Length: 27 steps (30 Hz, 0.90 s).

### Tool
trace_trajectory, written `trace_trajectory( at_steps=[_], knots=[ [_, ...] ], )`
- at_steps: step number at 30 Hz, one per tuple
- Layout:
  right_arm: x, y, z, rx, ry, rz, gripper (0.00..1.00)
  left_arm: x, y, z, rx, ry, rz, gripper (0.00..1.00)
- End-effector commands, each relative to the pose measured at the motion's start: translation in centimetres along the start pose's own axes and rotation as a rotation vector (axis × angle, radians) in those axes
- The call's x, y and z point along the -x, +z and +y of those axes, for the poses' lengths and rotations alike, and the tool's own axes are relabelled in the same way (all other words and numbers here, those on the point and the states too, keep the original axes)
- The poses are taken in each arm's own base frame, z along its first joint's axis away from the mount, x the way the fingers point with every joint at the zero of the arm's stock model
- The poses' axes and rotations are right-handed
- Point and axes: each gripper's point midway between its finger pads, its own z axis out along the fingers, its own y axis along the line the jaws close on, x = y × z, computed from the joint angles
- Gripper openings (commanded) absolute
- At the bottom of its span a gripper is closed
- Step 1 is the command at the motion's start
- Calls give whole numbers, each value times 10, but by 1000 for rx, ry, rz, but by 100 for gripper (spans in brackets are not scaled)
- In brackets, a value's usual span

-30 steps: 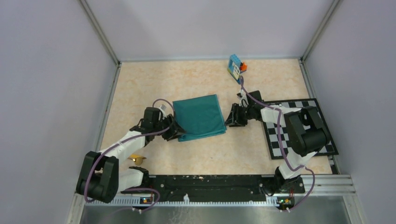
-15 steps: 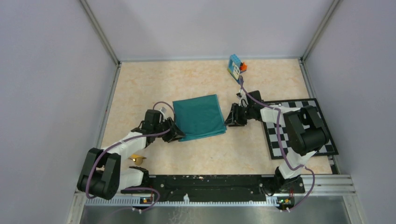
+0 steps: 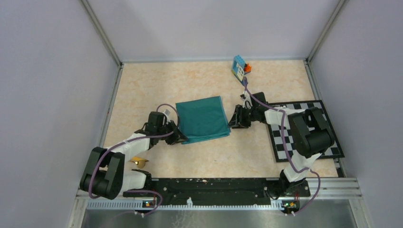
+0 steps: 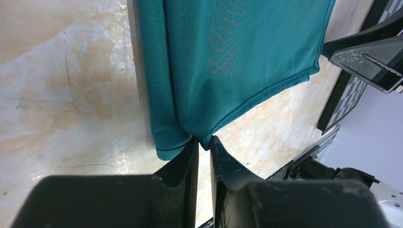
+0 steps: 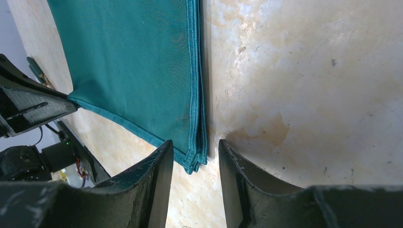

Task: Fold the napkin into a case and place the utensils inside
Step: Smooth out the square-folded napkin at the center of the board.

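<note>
The napkin (image 3: 203, 118) lies folded on the counter (image 3: 157, 85). It looks like light, limp cloth, best pinched at its corners. The left gripper (image 4: 203, 142) nips one near corner, and the right gripper (image 5: 196, 152) stands open astride the other.

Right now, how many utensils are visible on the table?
2: two golden pieces beside the left arm, close to its base. Others may be hidden under that arm.
</note>
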Motion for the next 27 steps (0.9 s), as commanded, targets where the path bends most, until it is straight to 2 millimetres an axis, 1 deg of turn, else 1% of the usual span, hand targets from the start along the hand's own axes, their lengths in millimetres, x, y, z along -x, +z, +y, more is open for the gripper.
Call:
trace_trajectory(
  at_steps=[1, 7, 10, 14, 17, 20, 23, 27],
  knots=[
    [4, 5, 2, 6, -7, -10, 41, 9, -4, -15, -46, 54, -22, 16],
    [-6, 10, 2, 4, 5, 11, 37, 9, -7, -16, -43, 66, -27, 11],
    [-13, 15, 2, -8, 1, 28, 38, 8, -7, -16, -47, 66, -21, 11],
    [-16, 19, 0, -67, -32, 35, 39, 8, -7, -17, -53, 69, -20, 11],
    [-16, 20, -3, -142, -60, 32, 35, 9, -8, -18, -52, 72, -23, 11],
    [-15, 19, -2, -160, -64, 21, 24, 9, -8, -18, -51, 70, -21, 11],
    [-10, 14, 3, -153, -68, 0, 15, 9, -8, -18, -47, 73, -19, 10],
    [-5, 7, 16, -124, -77, -13, 4, 11, -11, -18, -35, 86, -27, 9]
  ],
)
